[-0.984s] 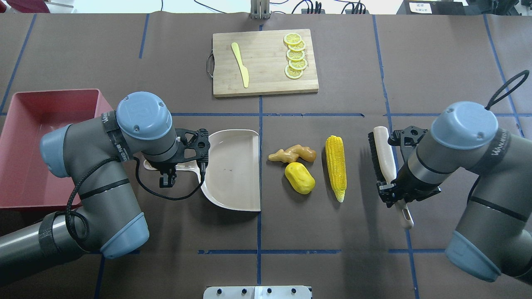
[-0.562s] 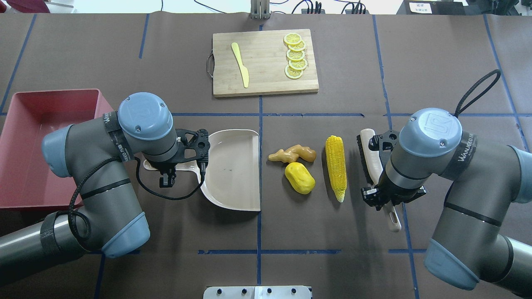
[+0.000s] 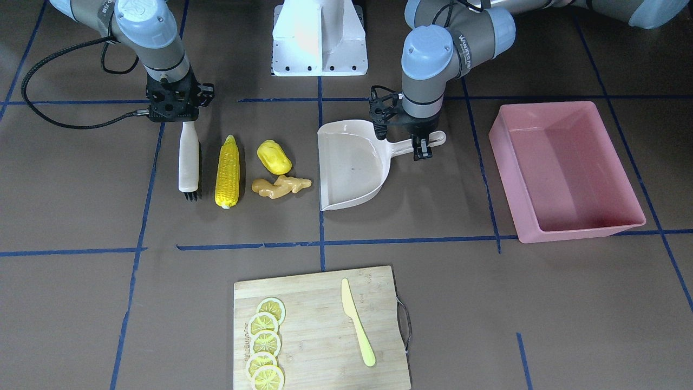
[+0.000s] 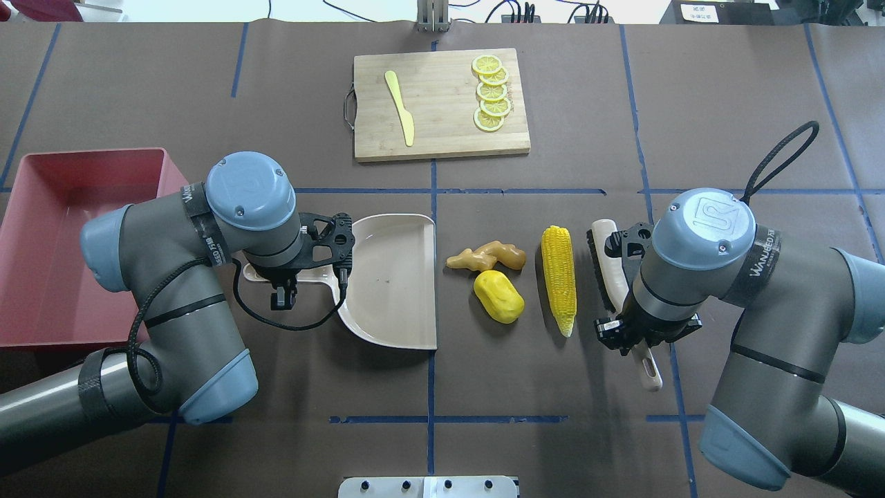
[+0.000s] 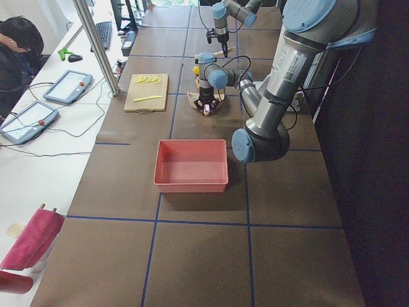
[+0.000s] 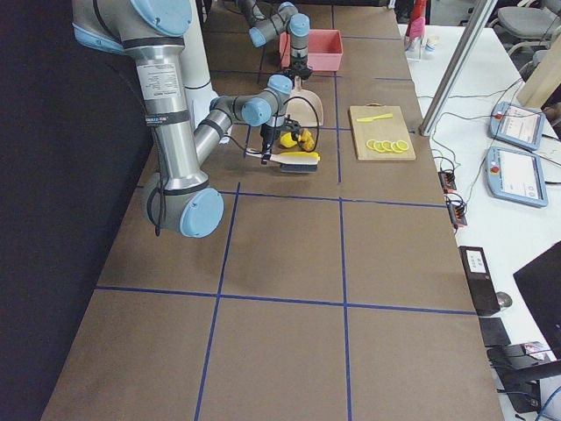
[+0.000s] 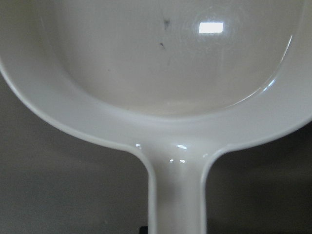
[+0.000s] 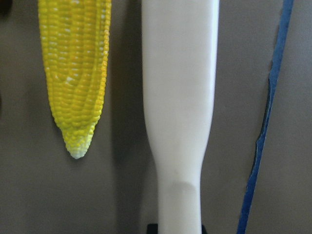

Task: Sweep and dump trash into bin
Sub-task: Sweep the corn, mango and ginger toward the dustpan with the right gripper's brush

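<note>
The trash lies in mid-table: a yellow corn cob (image 4: 559, 277), a lumpy yellow oval piece (image 4: 498, 296) and a tan ginger root (image 4: 486, 256). Left of them rests a beige dustpan (image 4: 390, 277), mouth towards the trash, with my left gripper (image 4: 280, 280) shut on its handle (image 7: 178, 195). My right gripper (image 4: 639, 333) is shut on the white handle of a brush (image 4: 607, 259). The brush lies parallel to the corn, just right of it, with a narrow gap (image 8: 75, 73). The pink bin (image 4: 41, 242) stands empty at the far left, partly behind my left arm.
A wooden cutting board (image 4: 442, 131) at the far middle carries lemon slices (image 4: 491, 93) and a pale yellow knife (image 4: 401, 107). Blue tape lines cross the brown table cover. A person (image 5: 16, 51) sits at a side desk beyond the table's far edge.
My right arm has carried the brush leftward, close to the corn cob. The left arm and dustpan have shifted slightly right. The trash has not moved.
</note>
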`<state>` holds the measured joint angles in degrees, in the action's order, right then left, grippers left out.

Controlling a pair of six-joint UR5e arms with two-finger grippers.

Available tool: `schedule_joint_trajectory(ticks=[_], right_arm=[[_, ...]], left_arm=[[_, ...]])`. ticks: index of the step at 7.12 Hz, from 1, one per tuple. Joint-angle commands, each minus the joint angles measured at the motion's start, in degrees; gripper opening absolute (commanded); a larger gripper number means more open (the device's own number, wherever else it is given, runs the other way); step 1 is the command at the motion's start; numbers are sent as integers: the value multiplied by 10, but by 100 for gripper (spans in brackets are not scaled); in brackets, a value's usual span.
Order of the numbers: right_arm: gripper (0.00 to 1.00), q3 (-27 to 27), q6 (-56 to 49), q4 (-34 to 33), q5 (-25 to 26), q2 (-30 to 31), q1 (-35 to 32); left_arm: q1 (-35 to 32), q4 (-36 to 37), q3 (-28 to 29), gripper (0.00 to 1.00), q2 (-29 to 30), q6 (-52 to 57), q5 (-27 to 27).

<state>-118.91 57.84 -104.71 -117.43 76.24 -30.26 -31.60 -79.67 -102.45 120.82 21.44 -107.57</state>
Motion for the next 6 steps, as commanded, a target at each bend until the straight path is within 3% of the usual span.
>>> schedule_joint_trajectory(ticks=[1,6], right_arm=[[0,-2,0,0,-1,-1,-1],[0,11,2,0,16,-14,27]], left_arm=[[0,0,9,0,5,1,0],[-1,20,9,0,14,4,0]])
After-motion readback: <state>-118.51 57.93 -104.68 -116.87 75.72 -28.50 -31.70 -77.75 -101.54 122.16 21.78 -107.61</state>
